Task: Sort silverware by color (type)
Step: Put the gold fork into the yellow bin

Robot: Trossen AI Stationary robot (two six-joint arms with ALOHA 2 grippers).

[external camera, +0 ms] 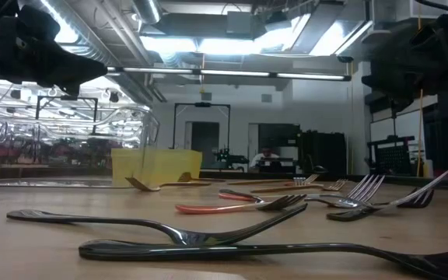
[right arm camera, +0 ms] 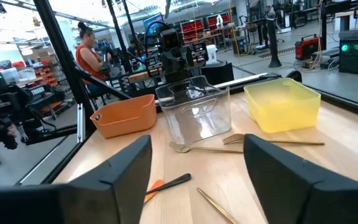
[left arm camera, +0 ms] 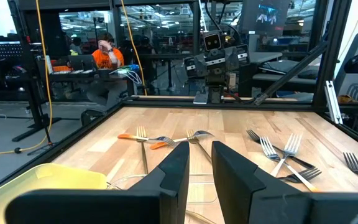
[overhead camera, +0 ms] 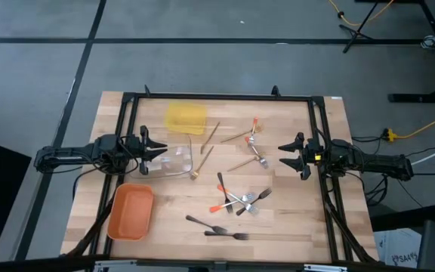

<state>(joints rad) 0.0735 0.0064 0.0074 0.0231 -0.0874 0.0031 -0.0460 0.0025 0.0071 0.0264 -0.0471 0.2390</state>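
Grey floor (overhead camera: 202,60), ceiling strip lights (external camera: 232,43), seated person (left arm camera: 107,56)

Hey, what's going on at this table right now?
A two-armed robot is set up to sort the silverware, which lies scattered on the table. Neither arm holds anything: the right hand is open above the table's right side, and the left hand hovers by the clear tray. The yellow tray and orange tray look empty.

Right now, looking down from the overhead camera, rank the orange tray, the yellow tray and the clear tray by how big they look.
1. clear tray: looks the largest.
2. orange tray: looks the next largest.
3. yellow tray: looks the smallest. The clear one's edges are hard to trace and the left gripper overlaps one side.
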